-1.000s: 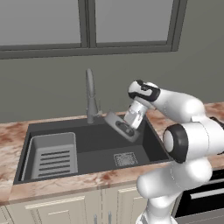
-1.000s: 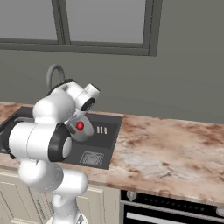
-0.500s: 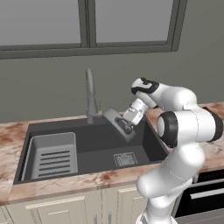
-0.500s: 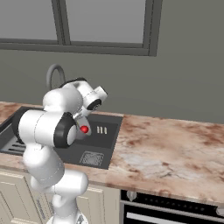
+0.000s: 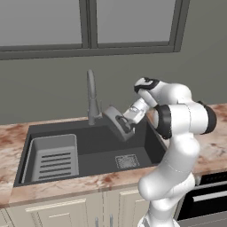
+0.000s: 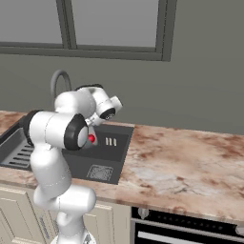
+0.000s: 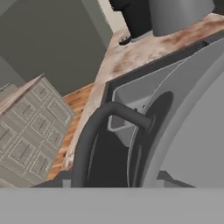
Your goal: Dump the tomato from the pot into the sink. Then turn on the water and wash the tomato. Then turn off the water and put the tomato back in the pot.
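Gripper (image 5: 126, 124) clamped on the rim of the pot (image 5: 116, 123), holding it lifted and tipped steeply on edge over the far right part of the sink (image 5: 95, 139), just right of the faucet (image 5: 91, 99). In the left base view the pot shows as a tilted grey disc with its underside toward the camera, the hand pressing in from the right. In the hand view the pot (image 7: 183, 127) takes up the right side, with one dark looped side handle (image 7: 103, 131) curving out from its wall toward the lower left. In the right base view the tomato (image 6: 91, 138) shows as a small red ball at the far side of the sink (image 6: 107, 155), just right of the arm's elbow; whether it sits in the tilted pot or is free of it cannot be told. In the right part of the basin floor lies the square drain grate (image 5: 127, 160). A ribbed rack (image 5: 55, 156) fills the left part of the basin. Marbled counter (image 6: 190, 162) runs to the right.
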